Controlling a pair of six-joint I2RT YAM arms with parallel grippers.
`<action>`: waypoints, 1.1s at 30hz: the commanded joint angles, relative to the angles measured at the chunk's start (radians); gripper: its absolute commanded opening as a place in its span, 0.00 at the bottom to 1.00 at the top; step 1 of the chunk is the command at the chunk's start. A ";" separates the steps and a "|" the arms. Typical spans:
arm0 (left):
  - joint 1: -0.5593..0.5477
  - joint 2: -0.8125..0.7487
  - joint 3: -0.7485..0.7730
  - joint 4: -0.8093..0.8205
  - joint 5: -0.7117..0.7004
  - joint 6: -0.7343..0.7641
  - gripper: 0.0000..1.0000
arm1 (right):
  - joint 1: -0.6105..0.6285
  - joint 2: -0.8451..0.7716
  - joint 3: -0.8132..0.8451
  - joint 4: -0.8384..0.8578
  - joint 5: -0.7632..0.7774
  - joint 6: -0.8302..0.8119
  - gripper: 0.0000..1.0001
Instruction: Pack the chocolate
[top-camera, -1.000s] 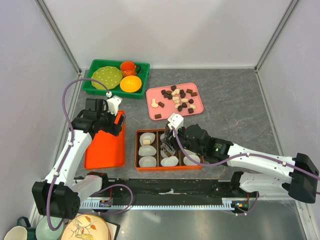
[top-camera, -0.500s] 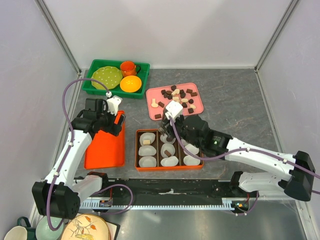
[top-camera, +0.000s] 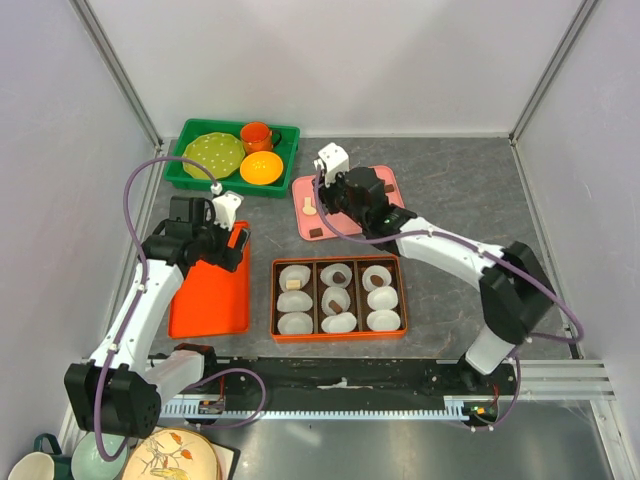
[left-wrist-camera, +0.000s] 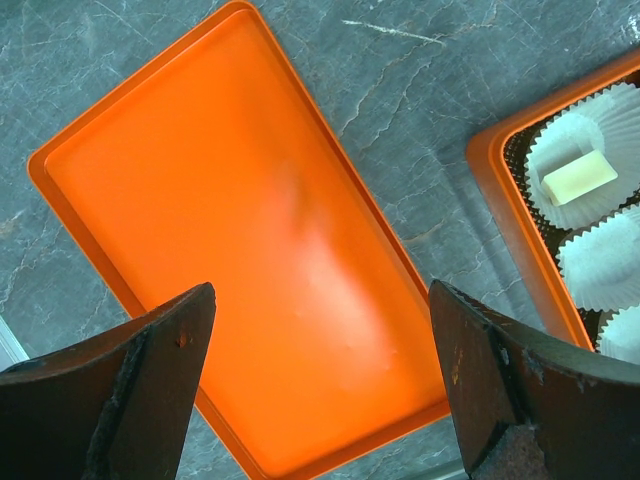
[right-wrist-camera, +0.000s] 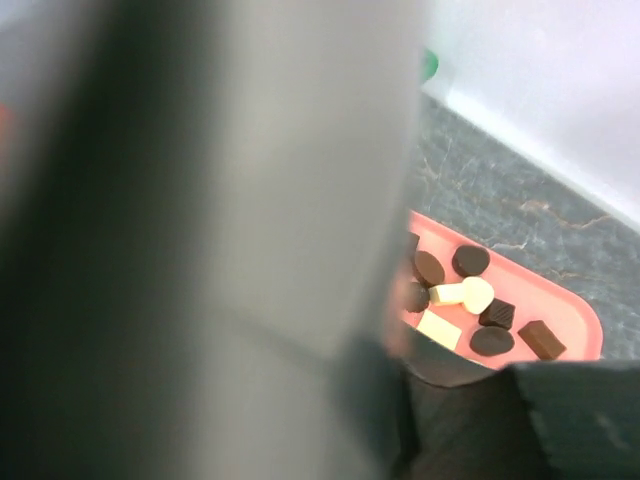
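While right tool (top-camera: 342, 203) hovers above pink tray (right-wrist-camera: 584, 326), chocolate (right-wrist-camera: 462, 296) lies below.

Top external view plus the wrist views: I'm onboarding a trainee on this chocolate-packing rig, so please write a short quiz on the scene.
1. True or false: the left claw hangs open above the flat orange plastic tray.
2. The right claw is over which container? A) the pink plastic tray B) a green bin C) a ceramic mug
3. What colour is the rectangular chocolate in the white paper cup at the far left of the orange plastic box?
Key: 1 true; 2 A; 3 cream.
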 joint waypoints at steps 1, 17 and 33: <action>0.010 0.005 0.010 0.030 0.015 0.033 0.94 | -0.049 0.077 0.084 0.084 -0.075 0.002 0.46; 0.034 0.020 0.017 0.032 0.014 0.053 0.94 | -0.115 0.263 0.174 0.115 -0.173 0.038 0.49; 0.045 0.025 0.023 0.024 0.015 0.059 0.94 | -0.147 0.280 0.165 0.121 -0.194 0.052 0.31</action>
